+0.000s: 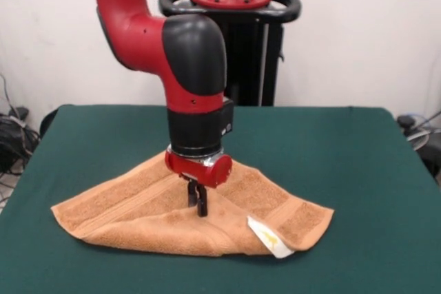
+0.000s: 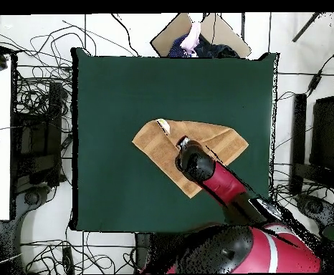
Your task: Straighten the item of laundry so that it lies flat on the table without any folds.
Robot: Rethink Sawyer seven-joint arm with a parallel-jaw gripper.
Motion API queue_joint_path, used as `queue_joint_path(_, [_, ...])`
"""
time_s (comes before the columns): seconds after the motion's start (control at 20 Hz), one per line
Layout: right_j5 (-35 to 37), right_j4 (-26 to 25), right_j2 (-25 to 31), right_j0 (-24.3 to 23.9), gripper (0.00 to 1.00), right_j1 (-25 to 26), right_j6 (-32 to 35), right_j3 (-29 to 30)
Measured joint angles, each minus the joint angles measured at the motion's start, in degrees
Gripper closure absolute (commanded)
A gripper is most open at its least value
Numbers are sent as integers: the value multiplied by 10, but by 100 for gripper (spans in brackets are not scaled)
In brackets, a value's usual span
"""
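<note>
One fold at least is seen in the towel point(image 1: 172, 222), which lies doubled into a rough triangle near the middle of the table point(image 1: 358, 170), a little toward the front camera's side. In the front view the long folded edge runs along the near side, the apex points to 12 o'clock under the wrist, and the white label point(image 1: 270, 239) shows at about 4 o'clock from the gripper point(image 1: 198, 204).

The gripper is set down on the upper layer near the middle of the triangle, fingers drawn narrow. Whether cloth is pinched between them cannot be told; the tips are down at the pile.

For the step to go well, only the top layer should be caught, and near a free corner or edge, not mid-panel. That layer is best lifted just clear and carried over the near crease, toward the open felt, low enough that the lower layer is not dragged along. Too deep a pinch would probably take both layers and merely shift the bundle.

No containers are seen on the table, so nothing is held in any.
</note>
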Motion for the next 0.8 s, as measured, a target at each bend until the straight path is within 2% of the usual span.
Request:
queue_joint_path(0.35, [-62,10,10,13,100,11,10,-25])
queue_joint_path(0.6, [-63,68,8,50,100,14,10,-69])
queue_joint_path(0.8, [-63,93,8,61,100,16,10,-91])
